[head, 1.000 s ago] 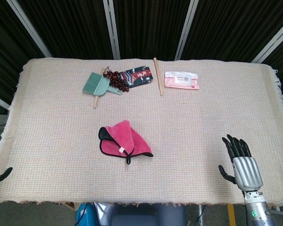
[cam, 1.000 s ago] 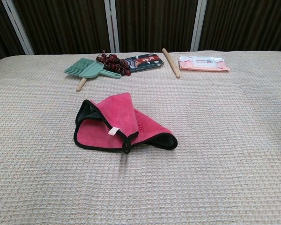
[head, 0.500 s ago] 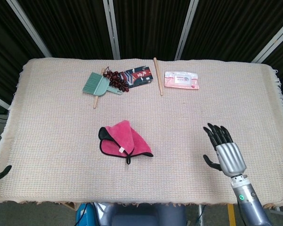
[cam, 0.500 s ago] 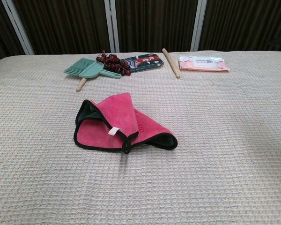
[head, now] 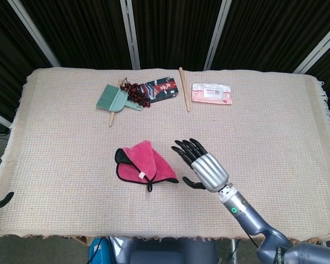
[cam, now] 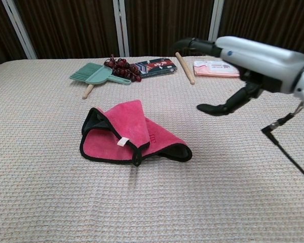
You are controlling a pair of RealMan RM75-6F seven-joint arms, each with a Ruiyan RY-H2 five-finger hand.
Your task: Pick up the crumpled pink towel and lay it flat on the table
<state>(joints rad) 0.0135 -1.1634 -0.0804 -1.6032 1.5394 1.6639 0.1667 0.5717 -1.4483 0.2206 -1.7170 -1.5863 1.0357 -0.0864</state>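
The crumpled pink towel with a black edge lies folded on the table middle, also in the chest view as the pink towel. My right hand hovers just right of it, fingers spread apart and holding nothing; in the chest view the right hand floats above the table, right of the towel. Only a dark fingertip of my left hand shows at the table's near left edge, too little to tell its state.
Along the far side lie a green dustpan brush, dark red grapes, a dark printed packet, a wooden stick and a pink wipes pack. A woven cloth covers the table.
My right hand has swept left from the near right corner to just beside the towel, staying open. The towel has not moved.
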